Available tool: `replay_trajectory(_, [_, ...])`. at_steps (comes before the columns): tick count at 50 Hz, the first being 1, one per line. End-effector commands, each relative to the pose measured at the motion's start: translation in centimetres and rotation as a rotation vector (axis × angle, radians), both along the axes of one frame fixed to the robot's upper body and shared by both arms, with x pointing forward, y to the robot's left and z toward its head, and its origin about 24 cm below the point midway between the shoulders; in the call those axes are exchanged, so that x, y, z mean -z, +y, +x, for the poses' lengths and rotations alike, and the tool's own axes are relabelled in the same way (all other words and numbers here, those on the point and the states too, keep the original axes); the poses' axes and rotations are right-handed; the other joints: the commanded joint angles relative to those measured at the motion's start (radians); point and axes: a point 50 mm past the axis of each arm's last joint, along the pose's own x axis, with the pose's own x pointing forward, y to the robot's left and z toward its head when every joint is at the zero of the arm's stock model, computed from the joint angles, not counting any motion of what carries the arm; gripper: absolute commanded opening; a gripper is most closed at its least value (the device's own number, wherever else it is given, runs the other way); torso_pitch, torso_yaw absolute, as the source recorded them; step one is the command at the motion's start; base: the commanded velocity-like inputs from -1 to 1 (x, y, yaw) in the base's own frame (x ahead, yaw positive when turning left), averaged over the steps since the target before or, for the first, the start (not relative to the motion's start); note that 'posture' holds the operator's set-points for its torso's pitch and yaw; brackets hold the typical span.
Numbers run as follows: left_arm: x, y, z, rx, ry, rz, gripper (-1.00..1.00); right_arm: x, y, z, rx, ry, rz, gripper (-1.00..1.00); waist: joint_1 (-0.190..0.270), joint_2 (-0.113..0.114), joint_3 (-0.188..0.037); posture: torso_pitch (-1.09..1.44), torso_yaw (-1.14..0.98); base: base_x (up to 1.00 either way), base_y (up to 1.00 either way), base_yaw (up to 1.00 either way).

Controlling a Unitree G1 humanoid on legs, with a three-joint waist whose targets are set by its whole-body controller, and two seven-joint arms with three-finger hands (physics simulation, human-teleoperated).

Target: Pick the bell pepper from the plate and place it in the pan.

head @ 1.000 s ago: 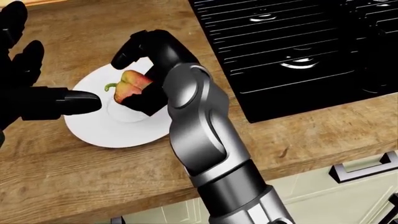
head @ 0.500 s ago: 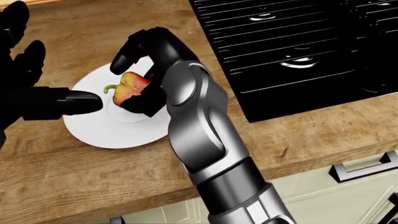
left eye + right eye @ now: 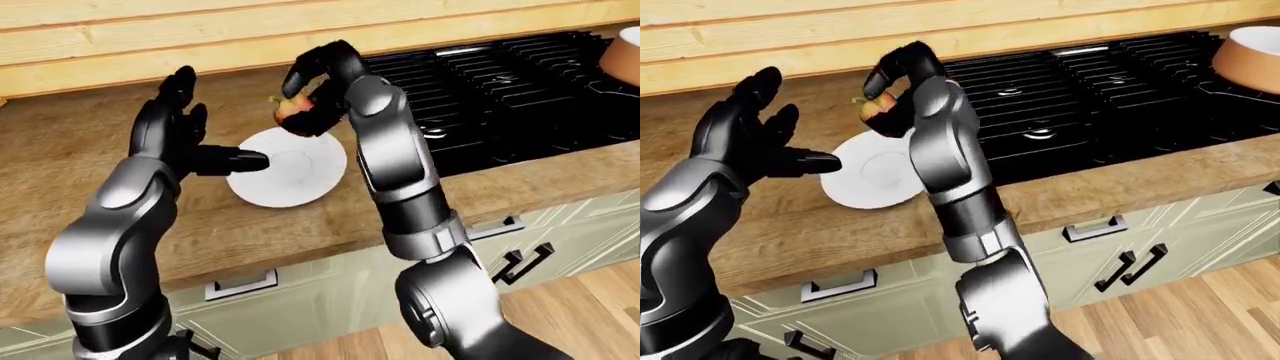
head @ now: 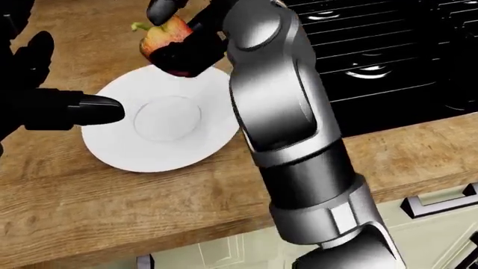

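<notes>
The surface (image 3: 300,217) is a wooden worktop running across the frame, with a pale plank wall (image 3: 150,37) along the top edge and light green cabinet fronts (image 3: 1120,247) with dark handles below. A strip of wood floor (image 3: 1230,300) shows at the lower right of the right-eye view. A black stove (image 3: 1100,82) with ribbed grates fills the upper right of the surface.

A white plate (image 4: 149,145) sits on the wood left of the stove, with nothing on it. The bell pepper (image 4: 166,35), red-orange with a green stem, is off the plate and in the air above the plate's upper edge, pinched in the curled fingers of the right hand (image 4: 183,39). The left hand (image 3: 185,139) is spread, its fingers pointing up and one finger reaching over the plate's left rim, holding nothing.

The right-eye view shows the pan (image 3: 1252,58), a tan round vessel on the stove at the upper right of the frame, well apart from the pepper; the left-eye view catches only a sliver of it at the same corner, and the head view does not show it. The head view, looking down, shows the plate's inner ring and the pepper's stem close up.
</notes>
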Motion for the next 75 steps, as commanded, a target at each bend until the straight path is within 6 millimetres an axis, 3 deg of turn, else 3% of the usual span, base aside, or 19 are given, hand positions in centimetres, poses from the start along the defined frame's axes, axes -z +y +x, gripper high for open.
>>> replay_trajectory(1, [-1.8,0.1,-0.4,-0.007,-0.088,0.011,1.00,-3.2,0.0,-0.9,-0.004,-0.111,0.035,-0.76,0.000,0.007,-0.036,0.00,0.00,0.00,0.00,0.00])
replay_trajectory(11, [-2.2,-0.2,-0.1,0.003,-0.092,0.019,1.00,-5.0,-1.4,-1.0,0.023,-0.112,0.117,-0.87,-0.003,0.003,-0.034,0.00,0.00,0.00,0.00,0.00])
replay_trajectory(13, [-2.5,-0.3,0.0,0.004,-0.095,0.022,1.00,-5.4,-1.8,-1.0,0.031,-0.116,0.128,-1.00,-0.002,0.002,-0.033,0.00,0.00,0.00,0.00,0.00])
replay_trajectory(35, [-5.0,0.2,0.0,-0.014,-0.127,0.034,1.00,-8.0,-6.6,-1.9,0.095,-0.114,0.318,-1.00,0.003,-0.011,-0.027,0.00,0.00,0.00,0.00,0.00])
replay_trajectory(50, [-6.0,0.9,0.7,-0.053,-0.144,0.033,1.00,-7.9,-7.7,-2.5,0.121,-0.095,0.346,-1.00,0.004,-0.018,-0.024,0.00,0.00,0.00,0.00,0.00])
replay_trajectory(51, [-6.3,1.1,0.6,-0.065,-0.148,0.031,1.00,-7.9,-7.7,-2.6,0.122,-0.092,0.344,-1.00,0.006,-0.015,-0.044,0.00,0.00,0.00,-0.58,0.00])
replay_trajectory(53, [-6.4,1.1,0.6,-0.070,-0.150,0.030,1.00,-7.9,-7.7,-2.6,0.122,-0.090,0.342,-1.00,-0.003,0.043,-0.036,0.00,0.00,0.00,-0.69,0.00])
replay_trajectory(54, [-6.4,1.2,0.6,-0.073,-0.152,0.027,1.00,-7.9,-7.7,-2.6,0.122,-0.093,0.347,-1.00,-0.001,0.048,-0.041,0.00,0.00,0.00,-0.52,0.00])
replay_trajectory(55, [-6.4,1.2,0.6,-0.074,-0.152,0.028,1.00,-7.9,-7.8,-2.6,0.124,-0.094,0.347,-1.00,0.000,0.053,-0.027,0.00,0.00,0.00,0.00,0.00])
replay_trajectory(57, [-6.4,1.2,0.6,-0.074,-0.153,0.027,1.00,-7.9,-7.8,-2.6,0.123,-0.097,0.350,-1.00,0.000,0.001,-0.017,0.00,0.00,0.00,0.00,0.00])
replay_trajectory(58, [-6.4,1.1,0.5,-0.072,-0.152,0.027,1.00,-7.7,-7.7,-2.6,0.123,-0.093,0.348,-1.00,0.006,-0.022,-0.002,0.00,0.00,0.00,0.00,0.00])
replay_trajectory(59, [-6.3,1.0,0.5,-0.071,-0.150,0.027,1.00,-7.7,-7.8,-2.7,0.124,-0.091,0.343,-1.00,0.012,-0.061,-0.018,0.00,0.00,0.00,-0.23,0.00])
replay_trajectory(60, [-6.3,1.0,0.5,-0.070,-0.151,0.026,1.00,-7.6,-7.8,-2.7,0.125,-0.089,0.345,-1.00,0.018,-0.061,-0.034,0.00,0.00,0.00,-0.31,0.00])
replay_trajectory(61, [-6.3,1.0,0.5,-0.070,-0.150,0.026,1.00,-7.6,-7.8,-2.7,0.126,-0.088,0.343,-1.00,0.007,-0.031,-0.024,0.00,0.00,0.00,-0.31,0.00])
replay_trajectory(64, [-6.2,0.9,0.5,-0.068,-0.149,0.026,1.00,-7.5,-7.8,-2.7,0.122,-0.086,0.348,-1.00,0.011,-0.001,-0.030,0.00,0.00,0.00,-0.32,0.00])
replay_trajectory(67, [-6.3,0.8,0.4,-0.063,-0.150,0.027,1.00,-7.6,-7.8,-2.7,0.122,-0.085,0.347,-1.00,0.014,0.032,-0.021,0.00,0.00,0.00,-0.33,0.00])
replay_trajectory(69, [-6.0,0.8,0.4,-0.064,-0.148,0.026,1.00,-7.4,-7.8,-2.7,0.123,-0.084,0.346,-1.00,0.017,0.015,-0.033,0.00,0.00,0.00,-0.33,0.00])
replay_trajectory(72, [-5.9,0.8,0.4,-0.062,-0.146,0.026,1.00,-7.2,-7.8,-2.7,0.124,-0.081,0.345,-1.00,0.012,0.015,-0.048,0.00,0.00,0.00,-0.33,0.00])
replay_trajectory(75, [-6.0,0.8,0.4,-0.063,-0.147,0.025,1.00,-7.1,-7.8,-2.7,0.123,-0.080,0.344,-1.00,0.017,-0.026,-0.047,0.00,0.00,0.00,-0.32,0.00])
